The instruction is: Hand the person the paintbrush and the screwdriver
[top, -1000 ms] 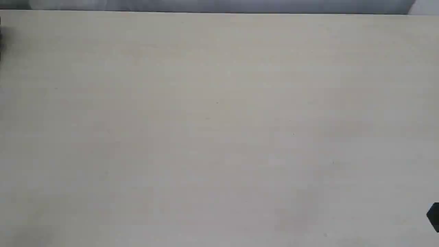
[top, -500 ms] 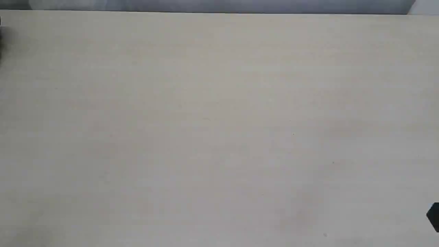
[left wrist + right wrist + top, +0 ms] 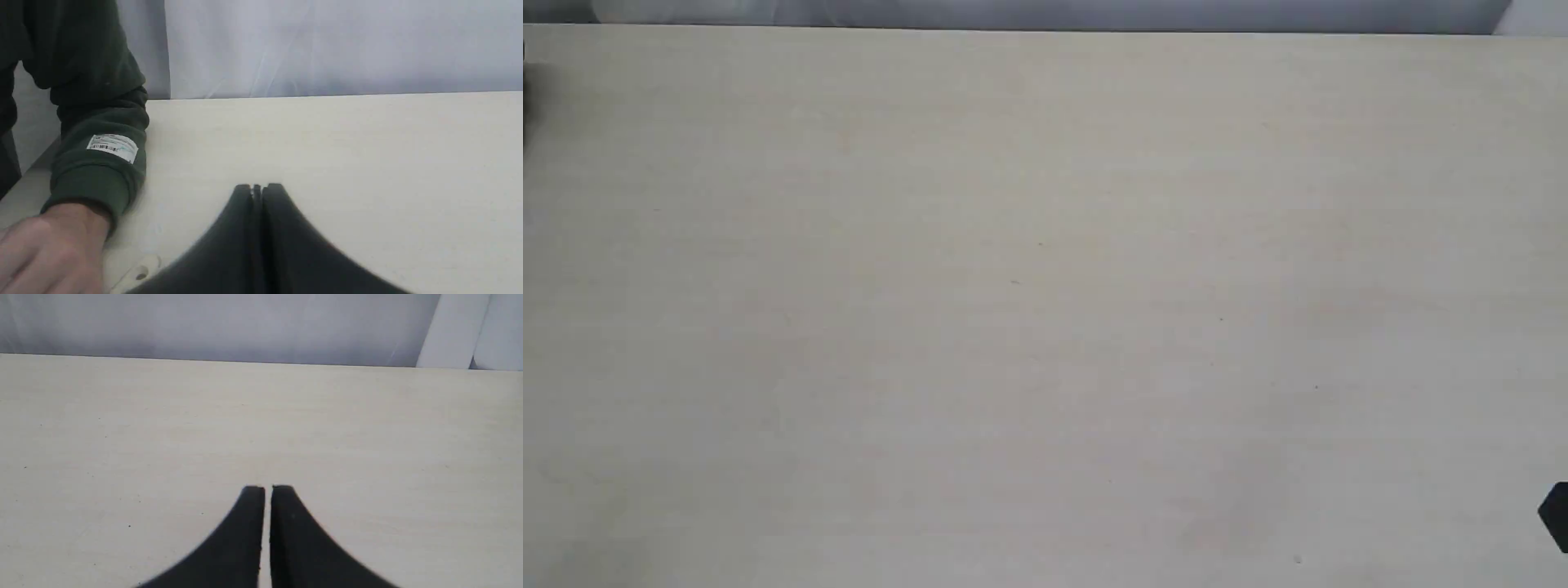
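The left gripper is held well above the pale surface, its 2 black fingers pressing together with nothing between them. The right gripper is sitting the same way over a bare stretch of the surface, its 2 fingers closing to a hairline slit and gripping nothing.

Near the left gripper, the person's hand is resting palm down on the surface, blurred at the knuckles. A dark green sleeve is covering the forearm down to the wrist, and a small white label is showing on the cuff. Just beside that hand, close to the gripper's base, a pale flat end with 1 small hole in it is peeking out on the surface; it is looking like the handle tip of the paintbrush, though the rest of it is lying outside the picture. I cannot tell where the screwdriver is.

A light grey backdrop is hanging behind the far edge of the surface. In the exterior view, a small black shape is poking in at the right edge, and a dark blur is showing at the left edge; I cannot tell what either one is.
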